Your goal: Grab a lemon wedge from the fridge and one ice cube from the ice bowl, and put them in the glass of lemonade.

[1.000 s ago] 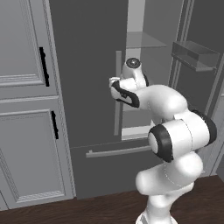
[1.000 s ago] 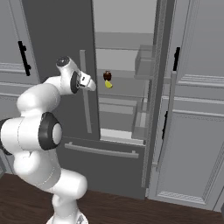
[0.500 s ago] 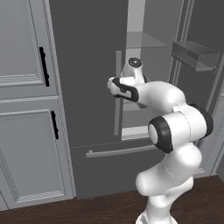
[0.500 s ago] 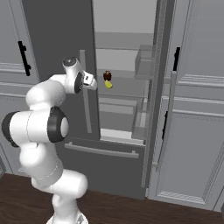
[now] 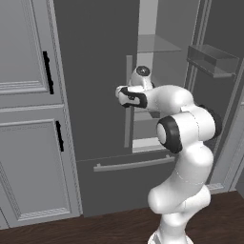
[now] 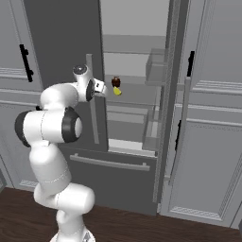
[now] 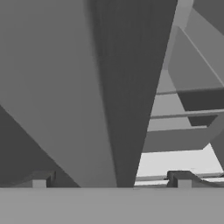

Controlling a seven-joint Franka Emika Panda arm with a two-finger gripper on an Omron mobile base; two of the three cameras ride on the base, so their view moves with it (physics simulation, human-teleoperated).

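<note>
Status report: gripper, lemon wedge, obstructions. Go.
Gripper open, empty, at left door's edge. Lemon wedge on fridge shelf beside small dark jar, untouched. Left door and its bar handle partly block the reach.

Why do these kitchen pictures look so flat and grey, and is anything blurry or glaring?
Left base view: soft even light, no glare, fridge door dull grey. Right base view: brighter fridge interior, lemon wedge the one vivid spot, small and slightly soft. Hand view: door edge very close, streaky and blurred, finger tips in dim shade.
</note>
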